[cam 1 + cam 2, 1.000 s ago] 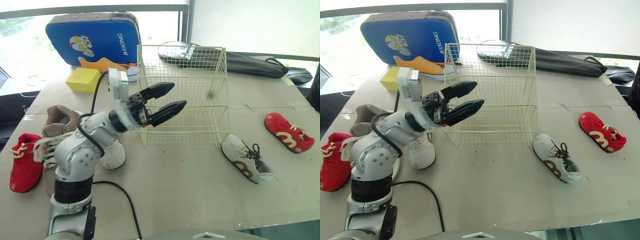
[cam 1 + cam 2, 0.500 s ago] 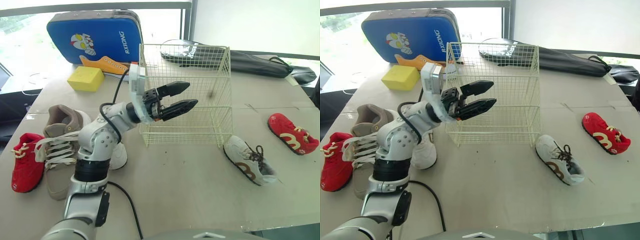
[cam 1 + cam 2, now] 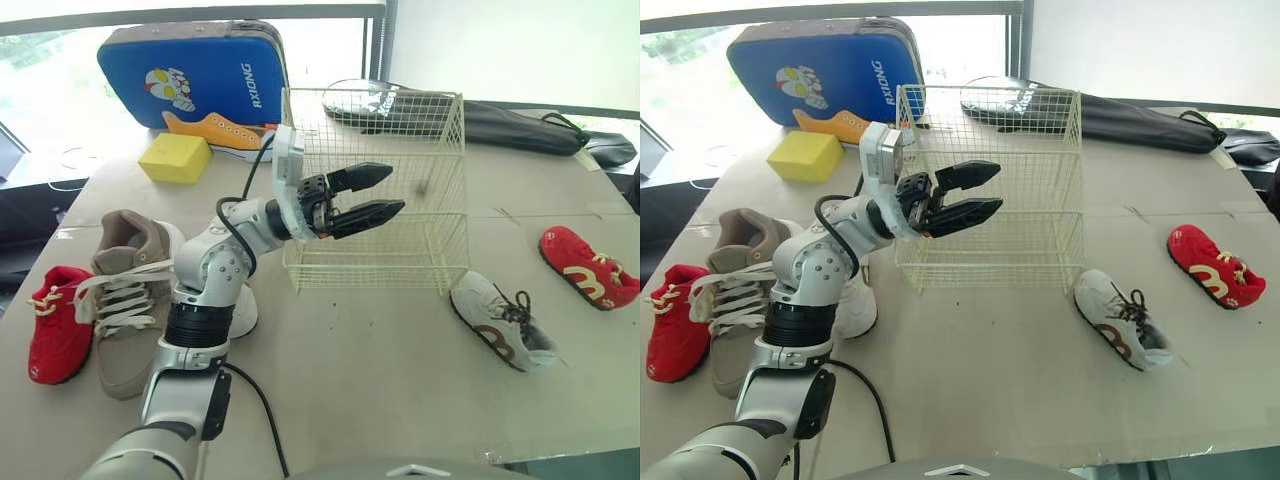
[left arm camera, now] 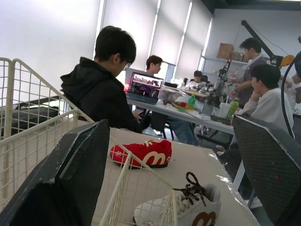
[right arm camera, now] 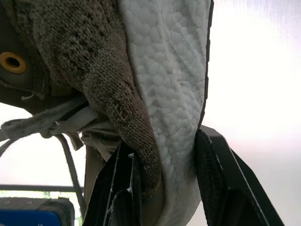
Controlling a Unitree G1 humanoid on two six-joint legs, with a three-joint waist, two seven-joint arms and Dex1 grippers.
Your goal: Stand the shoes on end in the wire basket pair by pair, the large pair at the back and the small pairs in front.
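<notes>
While L tool (image 3: 393,189) hangs w/ fingers spread and nothing between them, seen against the left part of the wire basket (image 3: 430,150), R tool (image 5: 163,141) is pinching a large tan knit shoe (image 5: 141,70) by its white-soled edge. Whether L tool is inside the basket: cannot tell. Basket pos.: centre of worktop (image 3: 380,380), toward far side.

Left of L arm: second large tan shoe (image 3: 122,295); small red shoe (image 3: 52,322) just beside it, further left; white shoe (image 3: 243,312) partly hidden by the arm.

Right of basket: small white/brown shoe (image 3: 500,325) near its near-right corner; other small red shoe (image 3: 590,268) well apart, further right.

Far left: orange shoe (image 3: 215,128) against blue case (image 3: 190,75).
</notes>
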